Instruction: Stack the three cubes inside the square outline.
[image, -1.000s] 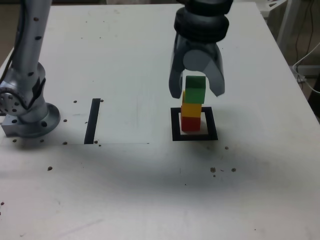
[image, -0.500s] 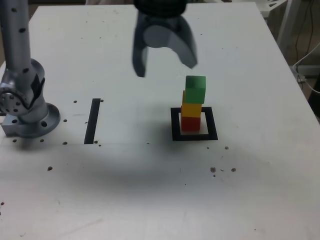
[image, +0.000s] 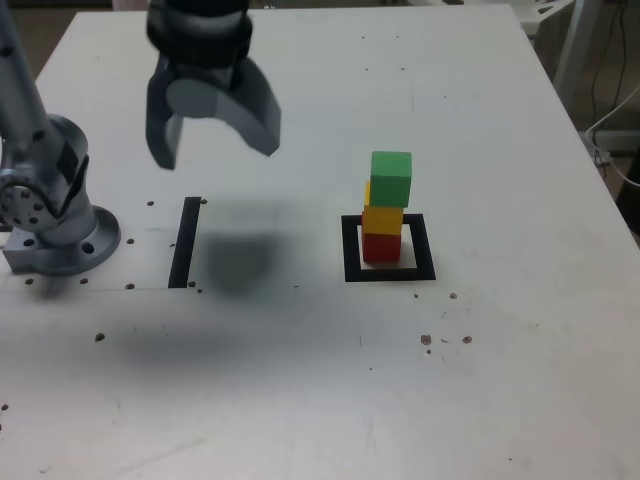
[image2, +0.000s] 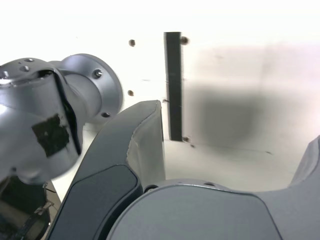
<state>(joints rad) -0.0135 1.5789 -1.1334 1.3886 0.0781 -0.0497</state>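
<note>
A white table fills most of the exterior view; its far edge runs near the top, and its right edge slants outward towards the near side. The grey arm has its round base at the exterior view's left, on the table. The gripper hangs above the table's left half, its two fingers spread wide with open air between the tips. It is well apart from the stack, and white surface stretches between the stack and the table's right edge.

A soft shadow lies just right of the black strip, between it and the square outline. The strip runs near to far, between the arm's base and the outline.

The three cubes are stacked within the outline, right of the table's middle: green cube on top, yellow cube between, red cube at the bottom. The green one sits slightly to the right, leaving a sliver of yellow showing at its left. Around the red one, more white floor shows at its right than at its left. Small dark spots dot the table.
</note>
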